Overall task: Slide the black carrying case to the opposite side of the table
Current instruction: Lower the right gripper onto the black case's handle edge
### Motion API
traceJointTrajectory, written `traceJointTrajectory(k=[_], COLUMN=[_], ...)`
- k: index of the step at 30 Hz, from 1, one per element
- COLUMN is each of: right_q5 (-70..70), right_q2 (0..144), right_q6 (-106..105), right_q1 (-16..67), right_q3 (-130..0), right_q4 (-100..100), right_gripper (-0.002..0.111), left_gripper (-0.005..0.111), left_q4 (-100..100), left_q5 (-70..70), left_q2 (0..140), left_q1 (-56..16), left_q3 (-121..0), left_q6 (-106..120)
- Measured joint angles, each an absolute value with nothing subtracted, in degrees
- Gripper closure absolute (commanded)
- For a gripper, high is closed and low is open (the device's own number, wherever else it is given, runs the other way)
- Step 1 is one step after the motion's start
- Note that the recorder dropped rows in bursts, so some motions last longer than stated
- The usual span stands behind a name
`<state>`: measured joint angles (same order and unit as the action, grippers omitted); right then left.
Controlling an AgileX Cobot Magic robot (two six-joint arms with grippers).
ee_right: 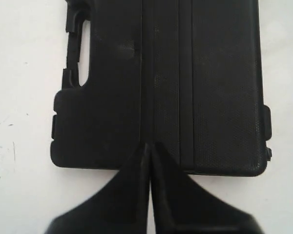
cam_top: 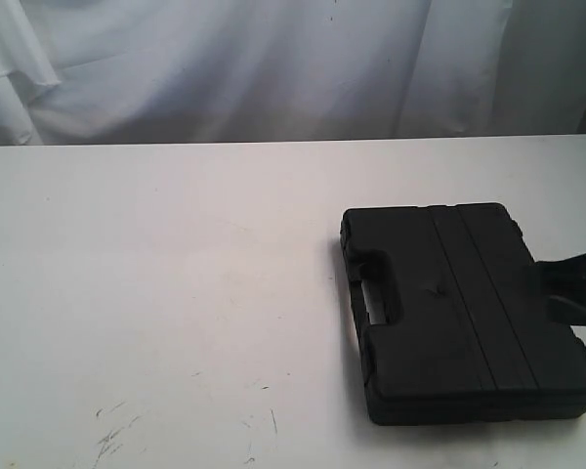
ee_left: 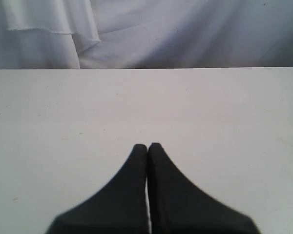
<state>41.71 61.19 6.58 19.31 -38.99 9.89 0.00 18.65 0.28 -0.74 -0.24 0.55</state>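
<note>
Blk case [cam_top: 469,313], white table [cam_top: 156,293]

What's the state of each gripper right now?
Left gripper: closed, holding nothing, above the table.
Right gripper: closed, holding nothing, tips over the black case edge; contact cannot be told.

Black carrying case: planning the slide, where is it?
In the exterior view, the black carrying case lies right of centre on the table, handle facing left, right end effector over its right edge.
</note>
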Motion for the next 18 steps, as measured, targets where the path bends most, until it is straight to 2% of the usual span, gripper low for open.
traceJointTrajectory(k=[9, 18], right_q5=[42.5, 47.9], right_q2=[66.9, 84.3], right_q6=[4.6, 12.7], right_q1=[19.7, 29.9], right_q3=[-48.1, -65.8], right_q4=[13.6, 10.0], right_gripper=[0.108, 0.108], left_gripper=[0.107, 0.107], left_q4=[0.0, 0.0], left_q5=[18.6, 18.6], left_q2=[0.3, 0.3], left_q1=[-0.7, -0.7], left_q3=[-0.2, -0.2], left_q6=[0.6, 0.6])
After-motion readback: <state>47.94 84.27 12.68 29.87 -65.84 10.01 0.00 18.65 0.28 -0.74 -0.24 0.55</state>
